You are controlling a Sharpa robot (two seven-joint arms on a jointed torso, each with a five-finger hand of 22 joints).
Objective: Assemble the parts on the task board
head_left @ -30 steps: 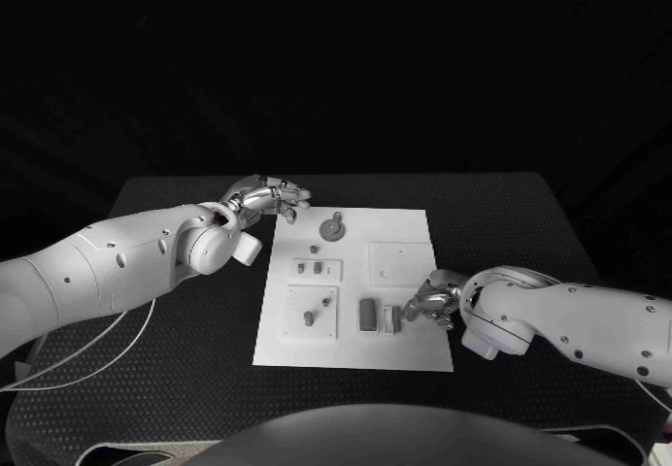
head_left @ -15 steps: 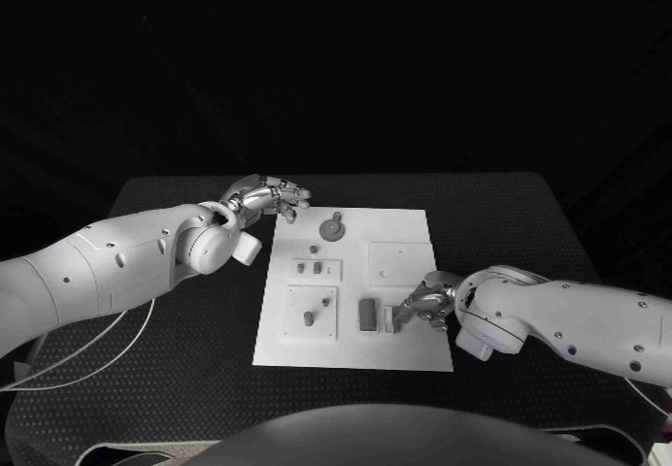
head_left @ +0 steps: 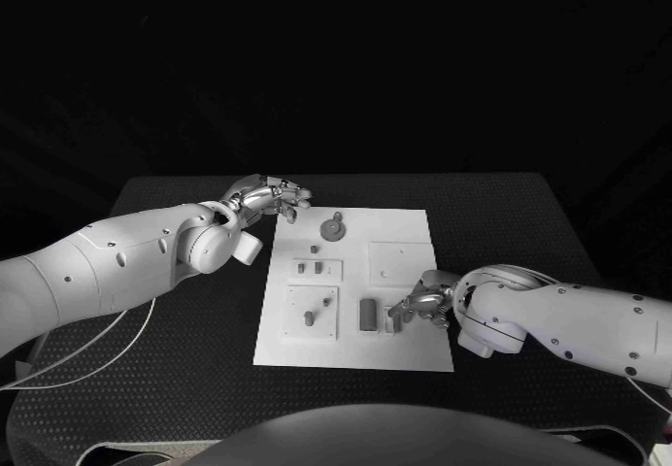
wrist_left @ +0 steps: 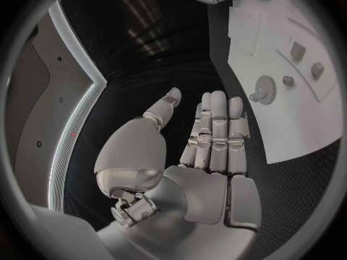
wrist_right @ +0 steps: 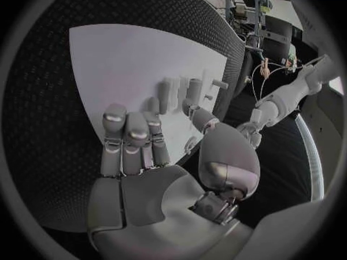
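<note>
The white task board [head_left: 399,351] lies in the middle of the head view on the black bench [head_left: 168,349], its long axis running from the frame's bottom toward its top, leaning slightly to the right. Grey parts sit on it: a round gear-like part [head_left: 332,229] near the upper left corner, two small upright parts [head_left: 310,266] below it, and a raised square plate at lower left carrying a short peg [head_left: 310,316]. At lower centre a dark oblong part [head_left: 367,313] lies with its long axis parallel to the board's long side. No writing or label can be read on any of them.

The left hand [head_left: 270,199] is above the bench just off the board's upper left corner; in the left wrist view its fingers [wrist_left: 217,134] lie straight and side by side with the thumb apart, grasping nothing.

The right hand [head_left: 425,303] sits over the board's lower right area, beside the dark oblong part. In the right wrist view its fingers [wrist_right: 129,137] stretch over the board with the thumb near some upright parts [wrist_right: 181,92]; I cannot tell whether it grasps one.
</note>
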